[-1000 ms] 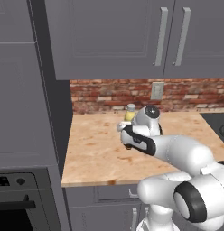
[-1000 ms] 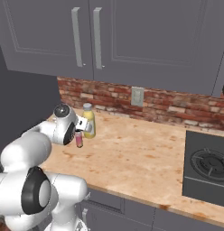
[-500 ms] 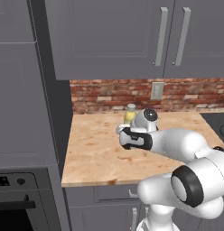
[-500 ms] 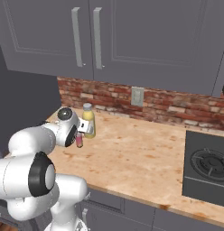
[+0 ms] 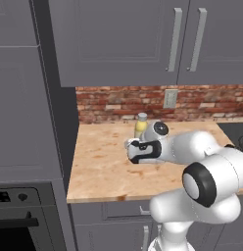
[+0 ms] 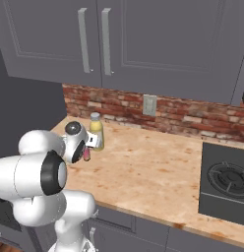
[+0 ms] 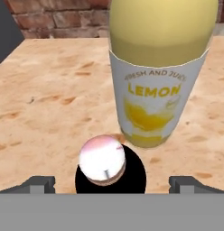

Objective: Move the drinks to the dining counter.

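Observation:
The yellow bottle [image 7: 161,76], labelled lemon and topped with a pale cap, stands upright on a wood counter [image 5: 101,169] near the brick backsplash. It appears again as the yellow bottle [image 5: 141,125] and the yellow bottle [image 6: 96,131]. The small pink bottle [image 7: 103,159] stands just in front of it, its end toward the hand camera. My gripper [image 7: 112,182] is open, one finger tip on each side of the pink bottle without touching it. From the side, the gripper [image 6: 89,147] hangs over the pink bottle [image 6: 86,154]. The wine bottle and the dining counter are out of view.
Grey wall cabinets [image 5: 143,39] hang low over the counter. A tall grey cabinet [image 5: 25,98] with an oven [image 5: 15,211] closes the counter's left end. A black stove top [image 6: 225,184] sits at the right. An outlet [image 6: 150,104] is set in the brick wall.
The arm's elbow has risen farther up from the base and the hand has shifted slightly at the pink bottle. Neither bottle has moved.

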Tool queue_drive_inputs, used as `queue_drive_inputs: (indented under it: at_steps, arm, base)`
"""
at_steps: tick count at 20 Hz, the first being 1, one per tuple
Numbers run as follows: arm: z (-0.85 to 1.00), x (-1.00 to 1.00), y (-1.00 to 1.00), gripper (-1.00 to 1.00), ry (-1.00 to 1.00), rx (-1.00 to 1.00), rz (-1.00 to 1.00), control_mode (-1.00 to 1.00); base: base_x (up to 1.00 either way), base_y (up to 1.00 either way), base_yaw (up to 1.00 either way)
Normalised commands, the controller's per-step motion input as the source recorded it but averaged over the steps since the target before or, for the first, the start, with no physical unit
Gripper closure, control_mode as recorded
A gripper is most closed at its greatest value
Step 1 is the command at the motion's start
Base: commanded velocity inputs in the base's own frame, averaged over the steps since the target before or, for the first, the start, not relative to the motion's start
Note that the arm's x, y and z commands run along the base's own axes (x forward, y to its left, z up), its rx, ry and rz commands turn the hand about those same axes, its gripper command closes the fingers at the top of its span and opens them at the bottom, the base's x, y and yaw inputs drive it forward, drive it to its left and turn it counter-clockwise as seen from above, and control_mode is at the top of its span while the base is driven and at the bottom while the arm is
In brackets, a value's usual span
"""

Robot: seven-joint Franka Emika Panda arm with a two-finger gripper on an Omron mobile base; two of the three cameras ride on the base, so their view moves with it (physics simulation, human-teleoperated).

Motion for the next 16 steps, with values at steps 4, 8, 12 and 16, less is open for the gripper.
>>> queue_drive_inputs:
  at_steps: [4, 8, 12, 16]
  arm:
    - [-0.2, 0.13, 0.12, -1.0, 0.0, 0.0, 0.02, -1.0]
    - [-0.18, 0.15, 0.14, -1.0, 0.0, 0.0, 0.02, -1.0]
    - [-0.19, 0.13, 0.08, 1.0, 0.0, 0.0, 0.02, -1.0]
    - [-0.16, 0.08, 0.01, 1.0, 0.0, 0.0, 0.02, -1.0]
  base:
    - [0.0, 0.0, 0.0]
    - [0.0, 0.0, 0.0]
    - [0.0, 0.0, 0.0]
    - [0.0, 0.0, 0.0]
